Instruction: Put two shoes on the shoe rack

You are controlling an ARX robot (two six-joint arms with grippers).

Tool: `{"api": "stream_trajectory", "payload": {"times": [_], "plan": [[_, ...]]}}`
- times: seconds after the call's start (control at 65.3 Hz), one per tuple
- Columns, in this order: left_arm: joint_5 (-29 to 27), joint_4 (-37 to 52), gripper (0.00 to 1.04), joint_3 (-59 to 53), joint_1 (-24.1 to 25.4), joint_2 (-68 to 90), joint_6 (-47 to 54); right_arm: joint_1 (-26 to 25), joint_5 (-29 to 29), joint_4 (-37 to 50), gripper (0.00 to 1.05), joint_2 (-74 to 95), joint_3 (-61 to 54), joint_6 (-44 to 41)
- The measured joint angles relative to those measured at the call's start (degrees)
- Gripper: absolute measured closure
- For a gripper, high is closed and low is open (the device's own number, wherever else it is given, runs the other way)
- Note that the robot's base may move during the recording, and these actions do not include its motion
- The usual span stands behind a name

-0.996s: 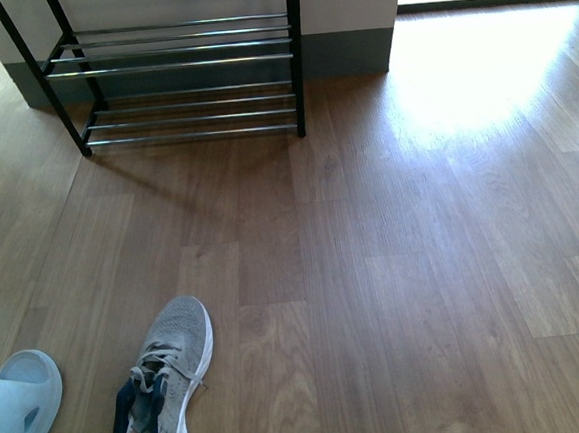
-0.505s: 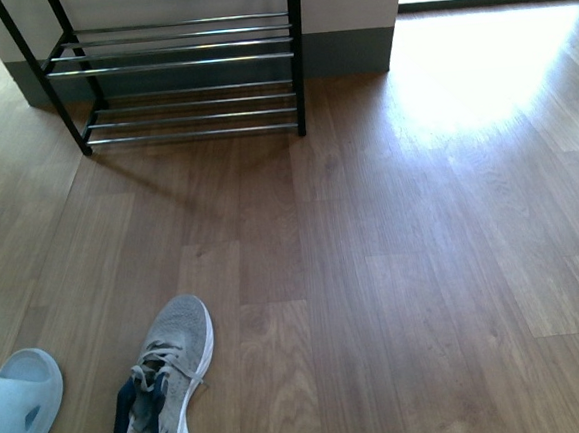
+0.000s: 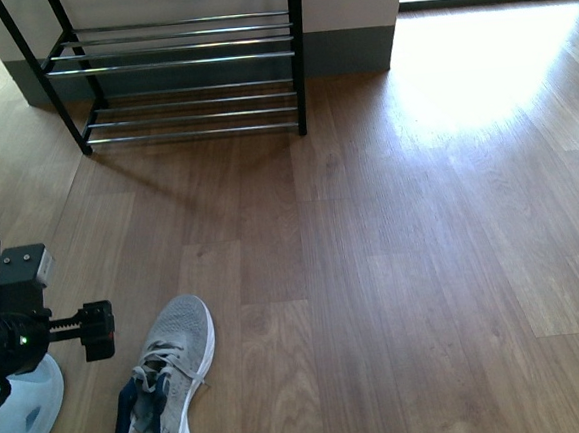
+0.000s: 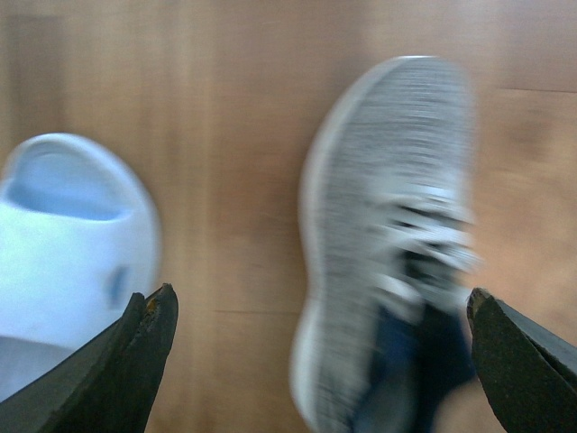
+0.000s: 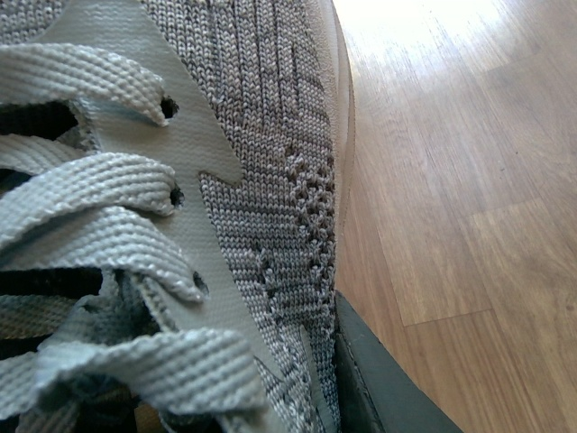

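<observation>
- Front view: the shoe rack (image 3: 183,79) stands at the far left, against the wall, and both of the rod shelves I can see are bare.
- The grey sneaker (image 3: 172,381) lies on the wooden floor (image 3: 404,268) close in front of me, well apart from the rack, with its toe pointing toward the rack.
- A pale blue slipper (image 3: 29,412) lies just to the left of the sneaker, partly hidden under my left arm.
- My left gripper (image 3: 78,331) hangs at the left edge, above the slipper and beside the sneaker's toe. My right arm does not show here.
- Left wrist view: the picture is blurred. My left gripper (image 4: 329,361) is spread wide, with one dark fingertip (image 4: 144,361) over the edge of the slipper (image 4: 63,244) and the other at the far side of the grey sneaker (image 4: 397,225).
- Nothing sits between the fingers. Both shoes lie on the floor below them, side by side with a strip of bare wood between.
- Right wrist view: a knit shoe (image 5: 261,180) fills most of the picture, very close, with its flat grey laces (image 5: 90,171) on one side.
- One dark finger (image 5: 379,388) of my right gripper lies against the side of this shoe. The other finger is out of sight, so I cannot tell whether that hand is clamped on the shoe or not.
- This is not the sneaker seen in front but another.
</observation>
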Motion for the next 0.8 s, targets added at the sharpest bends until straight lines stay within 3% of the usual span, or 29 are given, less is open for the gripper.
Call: {"api": "stream_trajectory", "payload": {"times": [0.153, 0.475, 0.796], "plan": [[10.58, -2.05, 0.09, -0.87, -2.51, -4.15, 7.98, -0.04, -0.07, 0.0, 1.0, 0.0, 0.0, 0.0], [7.48, -5.57, 0.09, -0.68, -5.33, 3.5, 20.26, 0.04, -0.11, 0.0, 1.0, 0.0, 0.0, 0.0], [1.86, -5.05, 0.09, 9.55, 1.01, 17.33, 22.97, 0.04, -0.13, 0.0, 1.0, 0.0, 0.0, 0.0]]}}
